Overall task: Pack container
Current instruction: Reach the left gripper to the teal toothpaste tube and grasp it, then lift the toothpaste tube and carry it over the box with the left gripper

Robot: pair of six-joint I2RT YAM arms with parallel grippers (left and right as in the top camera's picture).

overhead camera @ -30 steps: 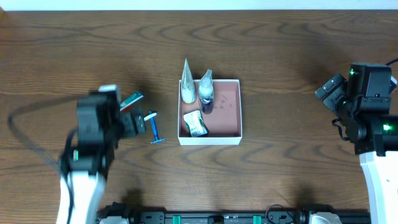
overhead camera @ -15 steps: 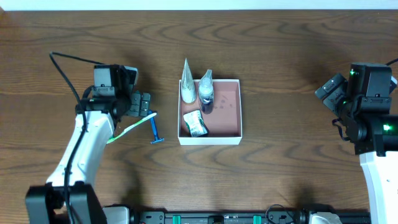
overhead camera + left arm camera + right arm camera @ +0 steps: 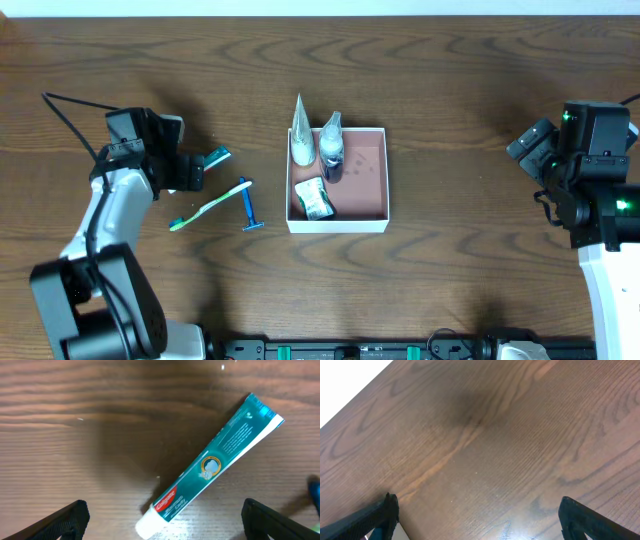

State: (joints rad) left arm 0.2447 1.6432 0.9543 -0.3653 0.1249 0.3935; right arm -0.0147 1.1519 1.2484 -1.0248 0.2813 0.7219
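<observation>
While the left end effector (image 3: pixel 196 170) hovers low over the counter (image 3: pixel 450 80) well to the left of the container (image 3: pixel 338 226), its fingers stand wide apart and grip nothing. The left wrist view shows only the two dark fingertips (image 3: pixel 75 515) at the lower corners, with a teal toothpaste tube (image 3: pixel 210 467) lying diagonally on the wood between them, its white cap end lowest and nearest the camera. From overhead, the crimped end of that tube pokes out to the right of the end effector. Just below it a green and white toothbrush (image 3: pixel 210 208) lies slanted, and a blue razor (image 3: pixel 248 205) lies beside the brush handle, between the toothbrush and the container's left wall. The container sits near the middle of the counter and holds three things along its left side: a clear cone-shaped pouch (image 3: pixel 300 130) leaning over the far left corner, a small bottle (image 3: pixel 331 145) with dark contents just right of it, and a green and white sachet (image 3: pixel 315 197) near the front left corner. The right half of the reddish floor is bare. The right end effector (image 3: pixel 528 148) hangs far to the right, well apart from everything. Its wrist view shows spread fingers with only wood grain between them.
</observation>
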